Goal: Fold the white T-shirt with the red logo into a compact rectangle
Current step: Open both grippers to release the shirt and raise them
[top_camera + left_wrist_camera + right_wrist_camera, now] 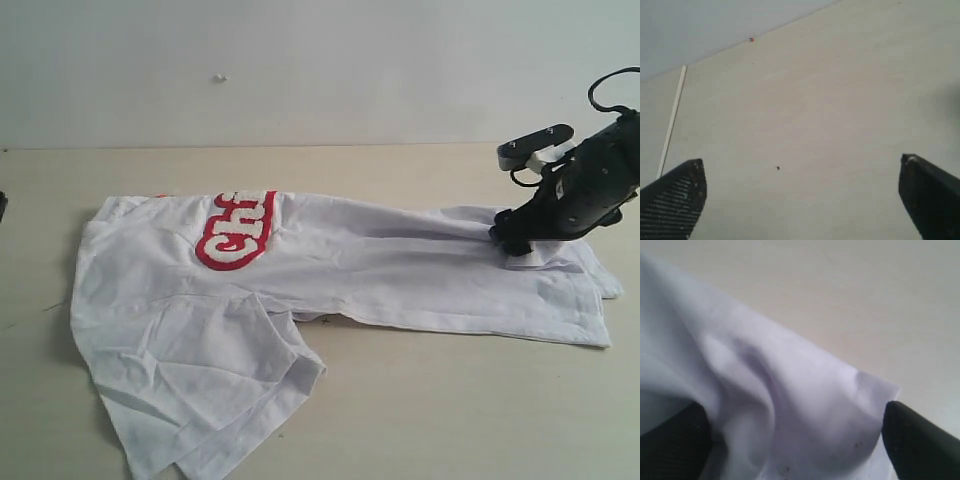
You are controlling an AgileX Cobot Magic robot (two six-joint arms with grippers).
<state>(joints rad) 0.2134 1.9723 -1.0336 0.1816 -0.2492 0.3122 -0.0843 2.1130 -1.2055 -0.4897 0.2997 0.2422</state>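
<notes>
On the white T-shirt (400, 270), right jaws sit apart; left jaws apart over table (815, 100)

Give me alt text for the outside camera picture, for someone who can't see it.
A wrinkled white T-shirt lies stretched across a pale table, folded so that only part of its red logo shows near the left end. At the shirt's right end, the black right gripper is down on the cloth.

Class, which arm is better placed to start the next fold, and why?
Right. The right end effector, open, straddles the edge of the white T-shirt; the left end effector sees only table.
</notes>
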